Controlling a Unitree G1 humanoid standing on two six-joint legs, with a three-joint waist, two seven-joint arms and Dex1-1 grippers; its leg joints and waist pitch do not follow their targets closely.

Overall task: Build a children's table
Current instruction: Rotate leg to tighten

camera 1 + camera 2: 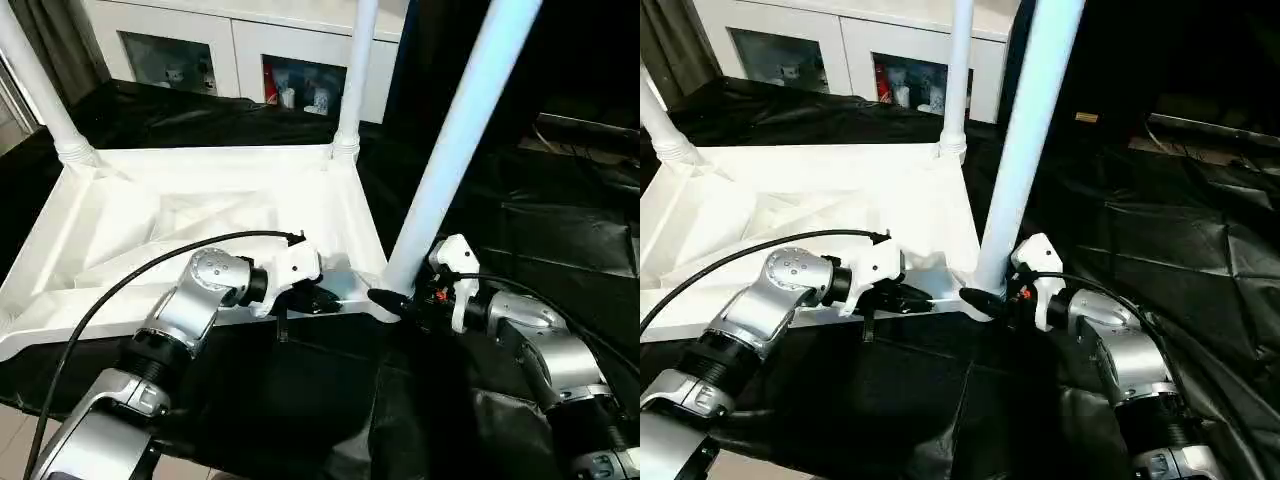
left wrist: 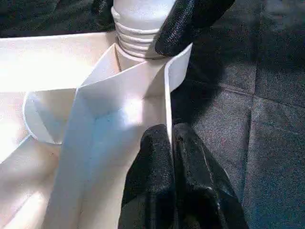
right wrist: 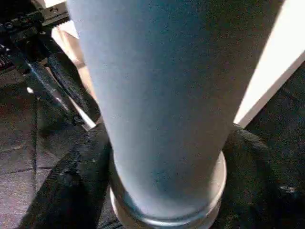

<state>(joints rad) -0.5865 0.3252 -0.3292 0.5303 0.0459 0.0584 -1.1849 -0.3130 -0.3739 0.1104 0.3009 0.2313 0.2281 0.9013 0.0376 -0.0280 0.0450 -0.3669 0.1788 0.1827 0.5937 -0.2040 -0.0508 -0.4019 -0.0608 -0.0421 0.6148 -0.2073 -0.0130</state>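
The white tabletop (image 1: 200, 205) lies upside down on the black-draped work table. Three white tube legs stand up from its corner sockets: far left (image 1: 35, 80), far right (image 1: 352, 70) and near right (image 1: 450, 140). My left gripper (image 1: 325, 297) is shut on the tabletop's near rim (image 2: 167, 95), just left of the near-right corner. My right gripper (image 1: 392, 300) is closed around the base of the near-right leg (image 3: 157, 95), one black finger (image 3: 71, 181) on each side, right above the socket. The leg's ribbed end (image 2: 138, 28) sits at the corner socket.
A white cabinet with glass doors (image 1: 200, 50) stands behind the work table. Crumpled black cloth (image 1: 560, 220) covers the table to the right. A black cable (image 1: 130, 275) loops over my left forearm. The tabletop's near edge lies well back from the work table's front edge.
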